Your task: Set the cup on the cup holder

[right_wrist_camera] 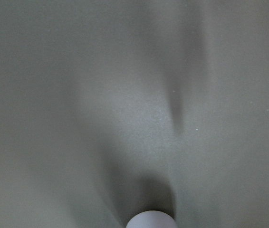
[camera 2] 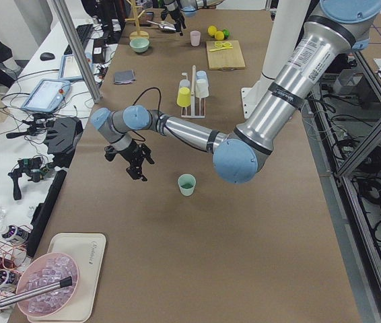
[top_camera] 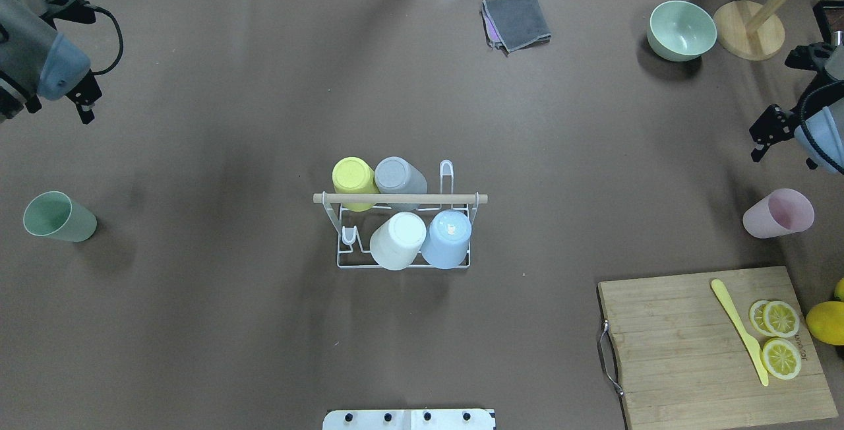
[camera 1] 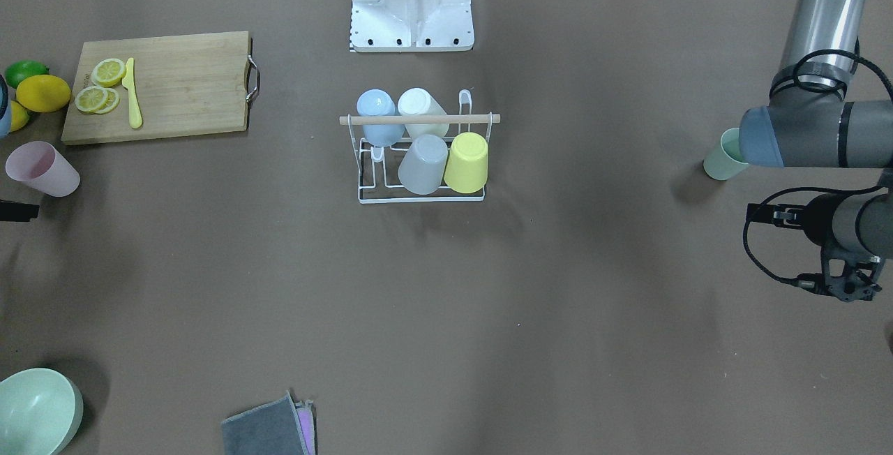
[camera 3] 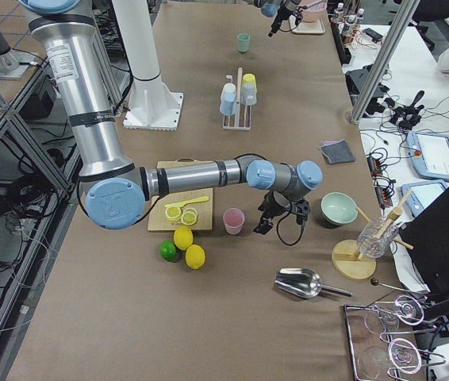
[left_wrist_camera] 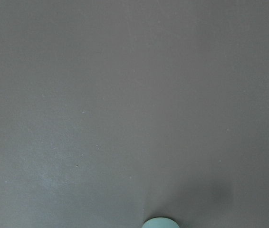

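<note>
Mint-green plastic cup (camera 1: 722,155), front view: stands upright, mouth up, near left gripper (camera 1: 852,289), on its robot-ward side. White wire cup holder with wooden rod (camera 1: 418,120): mid-table, well apart, four cups aboard. Overhead: pale pink plastic cup (top_camera: 778,214) likewise near right gripper (top_camera: 766,136). Jaw spread, both grippers: wide open.

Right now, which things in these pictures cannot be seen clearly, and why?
- Left claw: small and dark in the overhead view.
- Right claw: tiny at the overhead view's right edge; cut by the front-facing view's left edge.
- Green cup: the left arm covers part of it front-facing; the left wrist view shows only a sliver.
- Pink cup: blurred sliver at the right wrist view's bottom edge.
</note>
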You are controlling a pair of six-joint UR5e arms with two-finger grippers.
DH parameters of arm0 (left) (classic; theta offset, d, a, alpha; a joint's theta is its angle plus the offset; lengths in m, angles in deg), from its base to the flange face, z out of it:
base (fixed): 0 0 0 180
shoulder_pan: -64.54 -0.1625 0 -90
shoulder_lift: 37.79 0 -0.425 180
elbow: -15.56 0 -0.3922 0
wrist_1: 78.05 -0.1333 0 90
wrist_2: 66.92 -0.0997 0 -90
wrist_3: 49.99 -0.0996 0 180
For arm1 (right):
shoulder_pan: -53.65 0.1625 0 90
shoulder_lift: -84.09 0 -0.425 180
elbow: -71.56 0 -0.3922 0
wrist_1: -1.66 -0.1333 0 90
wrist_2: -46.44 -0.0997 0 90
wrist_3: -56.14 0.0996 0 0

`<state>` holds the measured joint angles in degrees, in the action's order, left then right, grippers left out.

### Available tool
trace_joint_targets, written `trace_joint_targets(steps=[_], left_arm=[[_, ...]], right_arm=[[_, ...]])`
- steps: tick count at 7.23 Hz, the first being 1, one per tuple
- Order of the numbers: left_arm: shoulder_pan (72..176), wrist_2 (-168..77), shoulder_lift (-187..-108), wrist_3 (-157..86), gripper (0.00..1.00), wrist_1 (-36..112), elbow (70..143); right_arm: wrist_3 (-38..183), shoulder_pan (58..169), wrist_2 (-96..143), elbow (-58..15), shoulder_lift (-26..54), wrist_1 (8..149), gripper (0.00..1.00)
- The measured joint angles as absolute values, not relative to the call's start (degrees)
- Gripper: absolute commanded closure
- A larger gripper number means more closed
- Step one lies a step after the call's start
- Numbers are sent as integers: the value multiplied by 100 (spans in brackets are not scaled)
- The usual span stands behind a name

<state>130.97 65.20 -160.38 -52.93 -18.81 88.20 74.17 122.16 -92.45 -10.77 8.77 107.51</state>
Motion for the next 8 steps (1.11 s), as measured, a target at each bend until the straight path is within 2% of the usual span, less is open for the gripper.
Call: trace_joint_targets(steps=[8], left_arm=[[12446, 6942, -15633, -5400, 2, -2403, 8675]], right_arm=[[6344, 11918, -9386, -828, 844, 10936, 1]])
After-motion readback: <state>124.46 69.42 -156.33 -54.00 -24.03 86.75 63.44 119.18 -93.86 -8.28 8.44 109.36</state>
